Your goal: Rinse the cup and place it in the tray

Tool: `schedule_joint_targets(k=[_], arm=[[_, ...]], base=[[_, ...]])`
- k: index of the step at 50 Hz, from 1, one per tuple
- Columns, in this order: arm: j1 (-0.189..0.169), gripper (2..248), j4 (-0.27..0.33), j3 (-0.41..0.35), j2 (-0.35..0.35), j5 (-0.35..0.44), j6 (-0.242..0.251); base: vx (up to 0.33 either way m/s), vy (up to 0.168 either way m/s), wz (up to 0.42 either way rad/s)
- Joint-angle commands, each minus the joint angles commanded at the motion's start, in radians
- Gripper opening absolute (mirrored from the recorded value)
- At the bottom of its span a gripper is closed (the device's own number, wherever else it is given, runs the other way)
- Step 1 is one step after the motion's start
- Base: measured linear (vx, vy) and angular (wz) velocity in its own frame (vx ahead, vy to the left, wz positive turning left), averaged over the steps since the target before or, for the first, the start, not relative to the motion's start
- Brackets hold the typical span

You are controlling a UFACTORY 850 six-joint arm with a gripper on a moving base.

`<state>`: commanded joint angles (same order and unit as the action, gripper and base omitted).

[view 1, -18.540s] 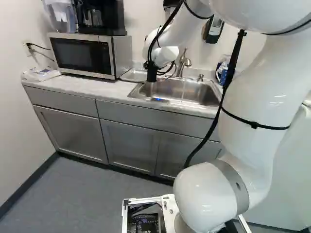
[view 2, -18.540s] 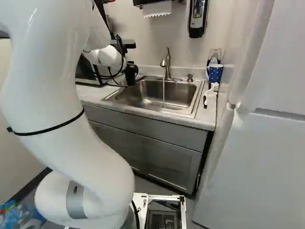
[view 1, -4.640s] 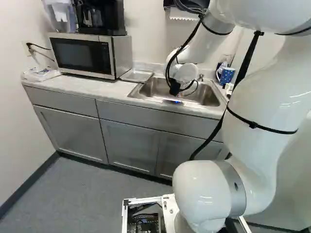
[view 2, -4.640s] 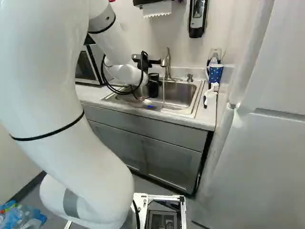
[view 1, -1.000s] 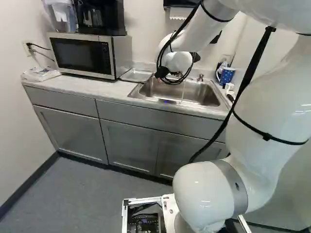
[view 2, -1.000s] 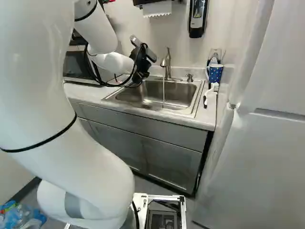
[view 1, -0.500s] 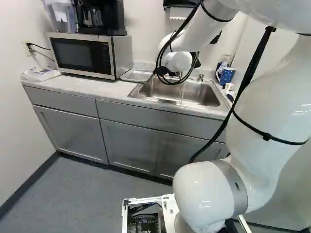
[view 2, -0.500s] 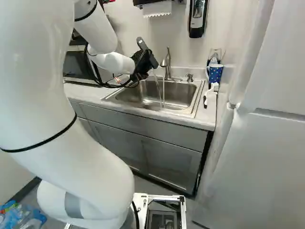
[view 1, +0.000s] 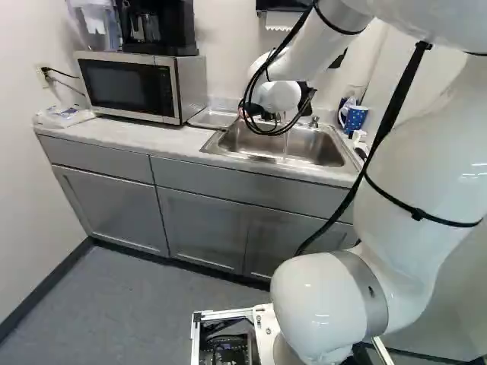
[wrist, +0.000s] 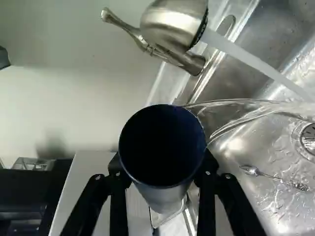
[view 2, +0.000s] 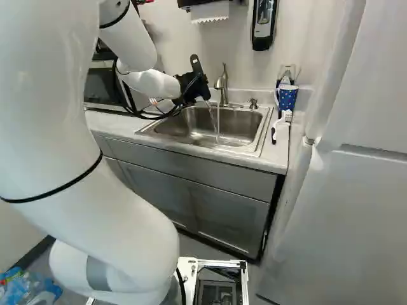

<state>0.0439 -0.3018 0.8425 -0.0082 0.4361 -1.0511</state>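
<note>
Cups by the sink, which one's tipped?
The cup in the end effector, dark blue inside, with water pouring out; the dotted blue mug stands upright beside the sink.

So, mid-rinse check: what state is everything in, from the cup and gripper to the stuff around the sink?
Gripper: shut on the cup.
Cup: tipped, water pouring from its mouth.
Faucet: running.
Sink: wet, water falling in.
Spoon: lying in the sink.
Tray: lying flat, cup not in it yet.
Blue mug: upright.
Microwave: door closed.
Cabinet doors: closed.
</note>
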Motion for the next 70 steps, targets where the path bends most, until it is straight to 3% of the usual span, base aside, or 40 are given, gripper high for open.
schedule_joint_targets(k=[55, 70], arm=[[0.0, 126, 0.0, 0.0, 0.0, 0.0, -0.578], [0.0, 126, 0.0, 0.0, 0.0, 0.0, -0.578]], base=[[0.0, 0.0, 0.0], [0.0, 0.0, 0.0]])
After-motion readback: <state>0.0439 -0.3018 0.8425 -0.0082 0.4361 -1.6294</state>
